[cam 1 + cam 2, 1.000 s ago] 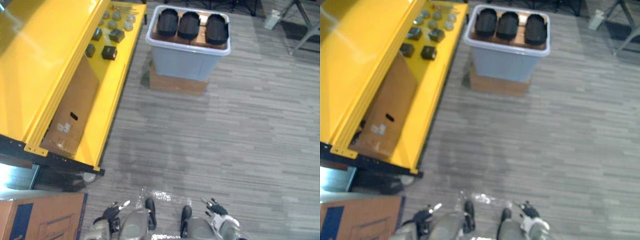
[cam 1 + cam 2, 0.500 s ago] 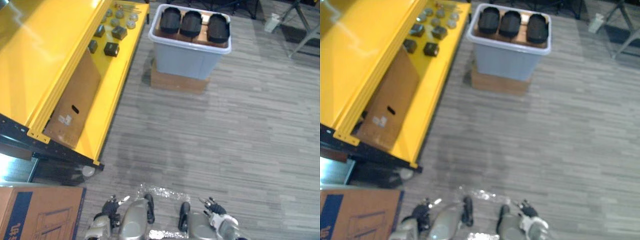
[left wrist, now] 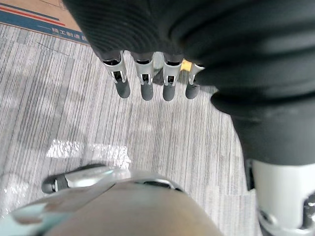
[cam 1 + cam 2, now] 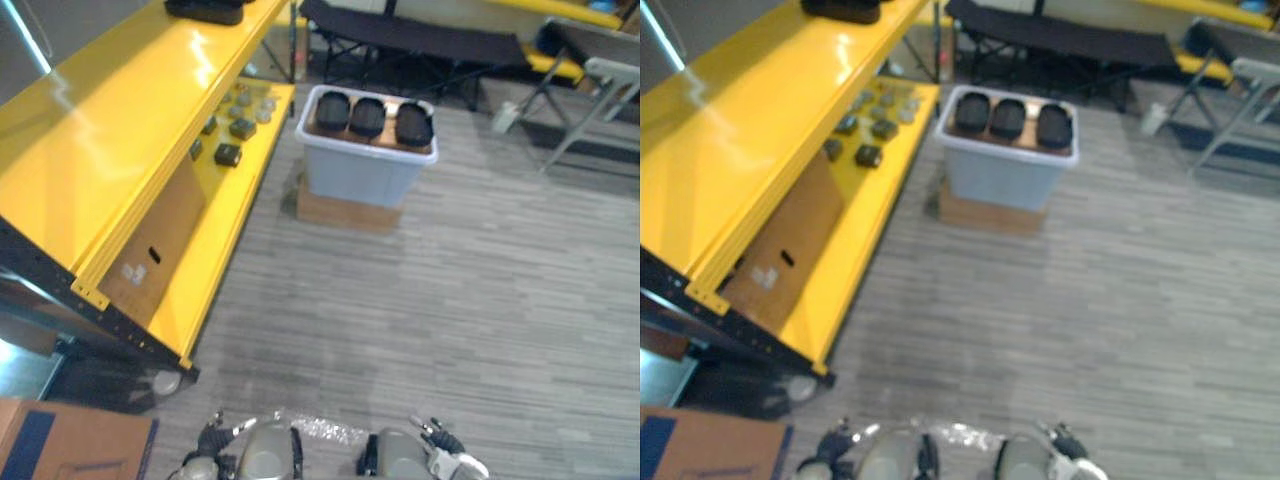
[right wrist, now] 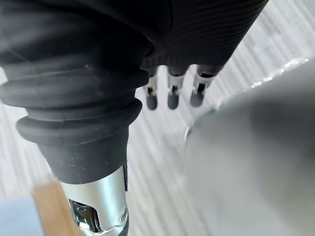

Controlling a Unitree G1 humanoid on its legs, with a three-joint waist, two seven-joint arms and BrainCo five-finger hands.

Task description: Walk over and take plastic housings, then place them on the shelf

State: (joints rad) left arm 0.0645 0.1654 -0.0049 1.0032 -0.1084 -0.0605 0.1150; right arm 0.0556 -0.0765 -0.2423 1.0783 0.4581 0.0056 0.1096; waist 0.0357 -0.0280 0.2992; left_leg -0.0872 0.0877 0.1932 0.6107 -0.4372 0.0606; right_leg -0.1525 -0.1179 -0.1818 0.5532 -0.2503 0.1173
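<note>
Three housings are seen in a bin at upper centre of the eye views, well apart from the left hand and right hand at the bottom edge; a yellow shelf is seen at left. Both hands are held open, fingers straight.

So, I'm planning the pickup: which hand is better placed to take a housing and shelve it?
Left, narrowly. Both the left hand and right hand hang open, empty, far from the grey bin holding the black housings; but the yellow shelf stands on the left side.
</note>
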